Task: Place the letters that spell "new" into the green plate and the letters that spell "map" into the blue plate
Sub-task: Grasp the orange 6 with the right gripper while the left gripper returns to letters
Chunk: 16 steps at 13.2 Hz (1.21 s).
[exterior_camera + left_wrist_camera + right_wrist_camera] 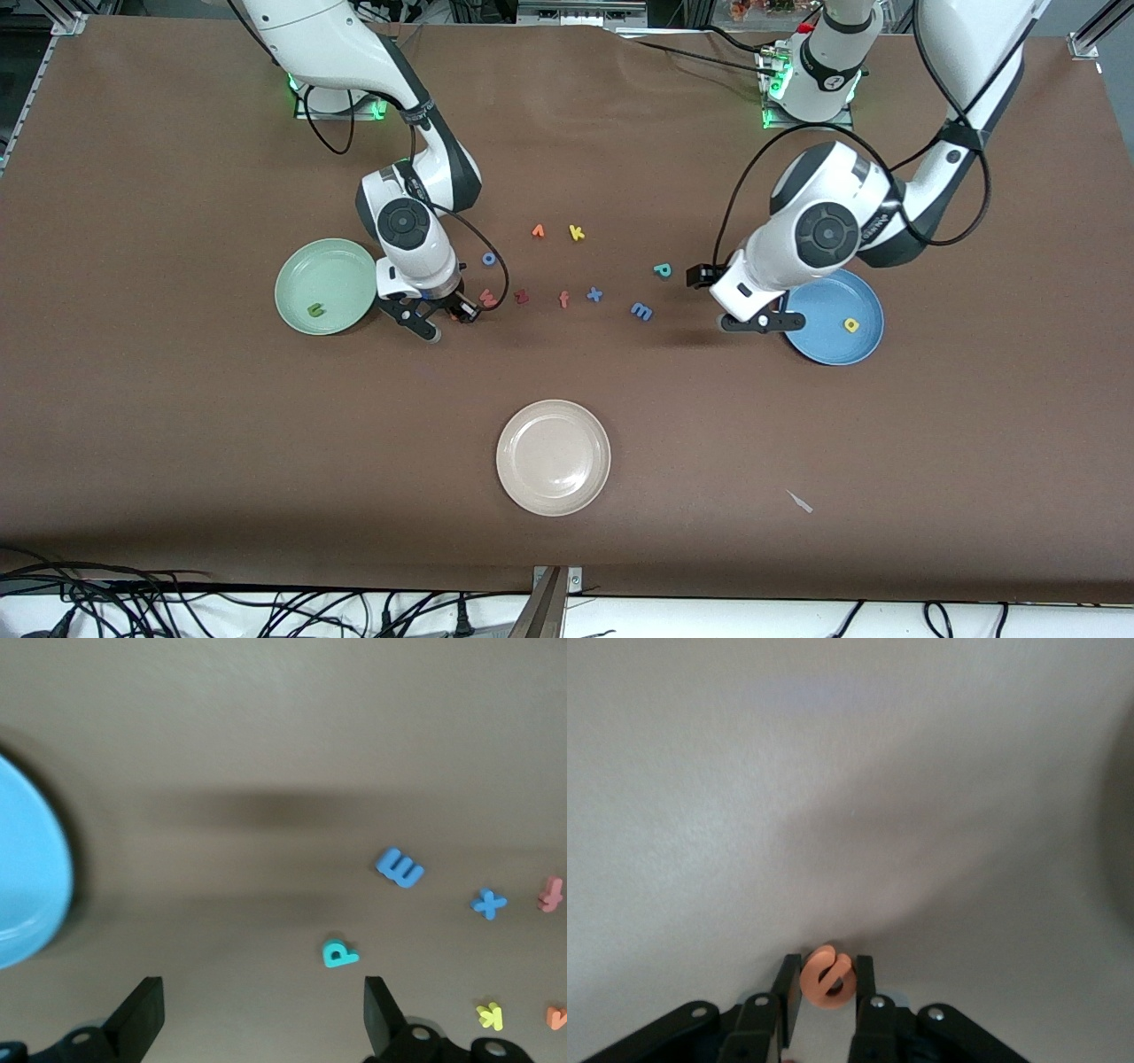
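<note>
My right gripper [452, 312] is shut on the orange e [827, 974], low at the table between the green plate [301, 266] and the pinkish-red w [488, 297]. The green n [315, 309] lies in the green plate. The yellow a [851, 325] lies in the blue plate [819, 341]. My left gripper [724, 299] hangs open and holds nothing, by the blue plate's rim [27, 886]. Just off its fingers [381, 1014] on the table is the teal p [339, 953], with the blue m [400, 868] past it.
Between the two grippers a row of letters lies on the brown table: dark red z [522, 296], salmon f [563, 299], blue x [594, 294]. Yellow k [577, 233], an orange letter [538, 231] and a blue o [488, 259] lie farther back. A cream plate [554, 496] sits nearest the camera.
</note>
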{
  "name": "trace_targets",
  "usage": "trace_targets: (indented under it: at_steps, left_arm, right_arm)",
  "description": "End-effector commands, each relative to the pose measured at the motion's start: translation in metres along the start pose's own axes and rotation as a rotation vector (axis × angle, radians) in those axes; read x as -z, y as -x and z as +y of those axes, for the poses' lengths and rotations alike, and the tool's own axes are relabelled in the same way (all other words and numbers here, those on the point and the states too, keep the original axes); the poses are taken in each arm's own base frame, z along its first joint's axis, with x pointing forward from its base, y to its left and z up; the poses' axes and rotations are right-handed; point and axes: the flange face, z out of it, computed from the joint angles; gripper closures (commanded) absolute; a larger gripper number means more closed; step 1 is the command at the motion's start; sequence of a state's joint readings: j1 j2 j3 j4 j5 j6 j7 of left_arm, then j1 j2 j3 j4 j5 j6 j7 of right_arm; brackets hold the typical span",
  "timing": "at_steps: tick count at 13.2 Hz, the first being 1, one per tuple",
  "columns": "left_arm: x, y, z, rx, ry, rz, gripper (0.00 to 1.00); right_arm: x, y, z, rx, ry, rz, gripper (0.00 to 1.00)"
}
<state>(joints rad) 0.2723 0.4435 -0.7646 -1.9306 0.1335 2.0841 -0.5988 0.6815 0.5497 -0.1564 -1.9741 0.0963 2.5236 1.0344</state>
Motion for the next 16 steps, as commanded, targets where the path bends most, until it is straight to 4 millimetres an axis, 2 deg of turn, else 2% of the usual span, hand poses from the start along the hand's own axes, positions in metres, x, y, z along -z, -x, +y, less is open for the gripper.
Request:
trace_targets:
  at_steps: [1,3,5,6,7,9,12,13,14,16]
  left_arm:
    - [-0.025,0.023,0.024,-0.013,0.018,0.017,0.01]
    - [-0.049,0.043,0.042,-0.033,0.027,0.044,0.02]
    - [-0.068,0.06,0.054,-0.062,0.005,0.061,0.05]
    - [-0.077,0.065,0.055,-0.072,-0.012,0.073,0.05]
    - [-0.083,0.068,0.058,-0.076,-0.008,0.095,0.05]
    - [-0.099,0.078,0.063,-0.098,-0.013,0.115,0.06]
    - [-0.118,0.081,0.058,-0.112,-0.046,0.109,0.08]
    - [-0.12,0.079,0.058,-0.115,-0.051,0.116,0.09]
    - [-0.119,0.076,0.058,-0.11,-0.043,0.135,0.09]
    - [-0.13,0.075,0.06,-0.108,-0.039,0.139,0.09]
  right_arm:
    - [0.04,-0.026,0.009,0.059,0.044,-0.031,0.84]
    - [0.062,-0.044,0.023,0.103,0.074,-0.052,0.84]
    - [0.072,-0.07,0.053,0.201,0.105,-0.074,0.84]
    - [0.074,-0.081,0.069,0.228,0.109,-0.077,0.84]
    - [0.066,-0.087,0.089,0.254,0.125,-0.093,0.84]
    - [0.061,-0.094,0.13,0.293,0.134,-0.12,0.83]
    - [0.041,-0.079,0.183,0.322,0.109,-0.125,0.83]
    - [0.039,-0.076,0.188,0.326,0.109,-0.13,0.82]
    - [0.036,-0.078,0.194,0.314,0.119,-0.141,0.69]
    - [0.026,-0.073,0.201,0.312,0.125,-0.139,0.17]
